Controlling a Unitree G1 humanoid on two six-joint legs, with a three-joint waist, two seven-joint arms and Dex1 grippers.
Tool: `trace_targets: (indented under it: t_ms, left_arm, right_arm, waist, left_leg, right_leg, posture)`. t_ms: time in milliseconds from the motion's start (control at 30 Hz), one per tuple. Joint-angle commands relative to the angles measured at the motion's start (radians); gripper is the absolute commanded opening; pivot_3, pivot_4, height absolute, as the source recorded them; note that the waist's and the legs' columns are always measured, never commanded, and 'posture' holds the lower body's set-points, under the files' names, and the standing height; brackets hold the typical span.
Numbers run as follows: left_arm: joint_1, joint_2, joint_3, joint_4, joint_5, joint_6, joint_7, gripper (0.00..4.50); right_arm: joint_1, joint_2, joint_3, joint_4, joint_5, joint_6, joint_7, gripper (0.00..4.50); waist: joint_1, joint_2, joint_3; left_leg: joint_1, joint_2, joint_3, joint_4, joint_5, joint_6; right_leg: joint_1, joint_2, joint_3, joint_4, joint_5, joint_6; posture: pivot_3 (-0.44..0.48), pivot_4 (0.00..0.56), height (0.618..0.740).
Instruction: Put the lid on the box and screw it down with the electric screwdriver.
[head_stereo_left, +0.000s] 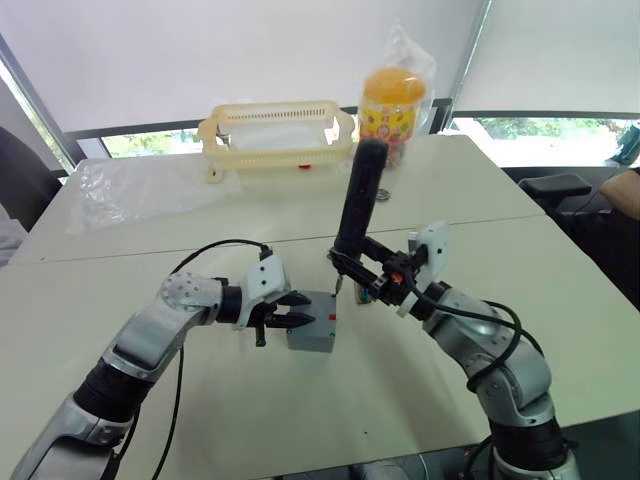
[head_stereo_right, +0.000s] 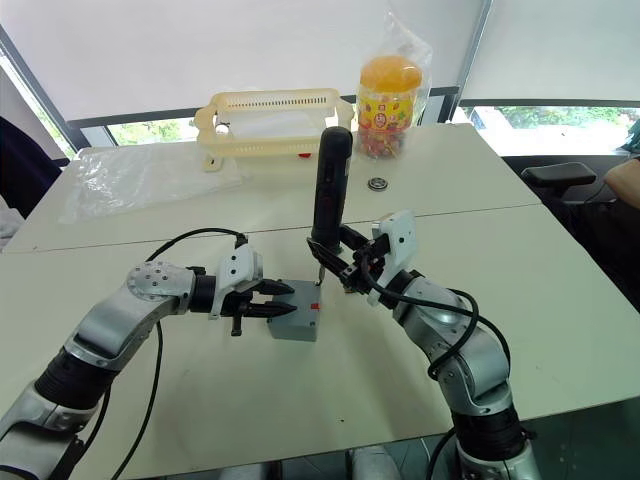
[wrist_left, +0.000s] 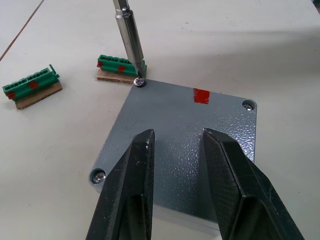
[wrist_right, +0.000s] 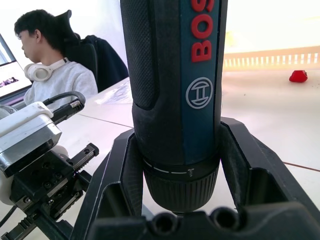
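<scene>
The grey box (head_stereo_left: 308, 338) stands on the table with the grey lid (wrist_left: 185, 125) lying flat on top of it, a red mark near one edge and screws in its corners. My left gripper (head_stereo_left: 308, 309) is open, its two black fingers (wrist_left: 127, 185) spread just over the lid. My right gripper (head_stereo_left: 356, 264) is shut on the electric screwdriver (head_stereo_left: 358, 195), which it holds upright. The metal bit (wrist_left: 127, 40) comes down onto a screw (wrist_left: 140, 81) at the lid's far corner.
Two green connector pieces (wrist_left: 30, 87) lie beside the box. A yellow slotted basket (head_stereo_left: 275, 135), a bagged orange jar (head_stereo_left: 393, 110), a clear plastic sheet (head_stereo_left: 130, 190) and a small round object (head_stereo_right: 378, 183) are at the back. A person (wrist_right: 55, 65) sits beyond the table.
</scene>
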Motion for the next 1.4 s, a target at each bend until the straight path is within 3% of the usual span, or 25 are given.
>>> trace_targets:
  t_ms: [33, 1400]
  left_arm:
    - [0.016, 0.006, -0.028, 0.019, 0.031, 0.027, -0.005, 1.5]
    - [0.027, -0.014, -0.03, 0.036, 0.048, 0.015, 0.0, 1.5]
  right_arm:
    - [-0.036, 0.012, -0.011, -0.026, -0.001, -0.042, 0.007, 1.75]
    - [-0.06, 0.021, -0.014, -0.119, 0.023, 0.027, -0.035, 1.75]
  waist:
    - [0.0, 0.0, 0.0]
    - [0.0, 0.0, 0.0]
  left_leg:
    - [0.0, 0.0, 0.0, 0.0, 0.0, 0.0]
    - [0.001, 0.0, 0.0, 0.0, 0.0, 0.0]
  right_leg:
    - [0.0, 0.0, 0.0, 0.0, 0.0, 0.0]
    - [0.0, 0.0, 0.0, 0.0, 0.0, 0.0]
  posture:
    - [0.0, 0.15, 0.74]
    - [0.0, 0.15, 0.74]
